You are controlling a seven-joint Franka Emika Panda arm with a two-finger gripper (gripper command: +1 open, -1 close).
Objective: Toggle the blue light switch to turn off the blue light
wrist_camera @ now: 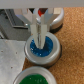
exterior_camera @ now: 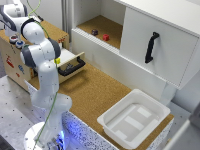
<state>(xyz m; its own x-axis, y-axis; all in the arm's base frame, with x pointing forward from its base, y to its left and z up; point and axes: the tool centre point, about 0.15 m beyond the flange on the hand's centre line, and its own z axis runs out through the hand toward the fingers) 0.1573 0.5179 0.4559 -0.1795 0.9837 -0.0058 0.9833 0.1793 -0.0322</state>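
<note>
Gripper (wrist_camera: 39,34) sits directly over the round blue button cap (wrist_camera: 42,46) in its grey collar, on the light wooden box (exterior_camera: 12,60) at the exterior view's left. Fingers nearly together, holding nothing. Cap looks rigid plastic, probably spring-loaded: press its centre straight down, no grasp needed.

A white tub (exterior_camera: 134,119) sits on the cork tabletop (exterior_camera: 95,92) near its front corner at the exterior view's right, one corner reaching the edge. Behind the tabletop stands a white cabinet (exterior_camera: 155,40) with a black handle (exterior_camera: 151,47) on its door. In the open shelf (exterior_camera: 100,27) beside the door lie a red block (exterior_camera: 106,37) and, just apart from it, a dark block (exterior_camera: 94,32). At the tabletop's far left edge a drawer (exterior_camera: 72,65) with a black pull stands open. In the wrist view a green cap (wrist_camera: 36,77) shows, cut off by the frame.
</note>
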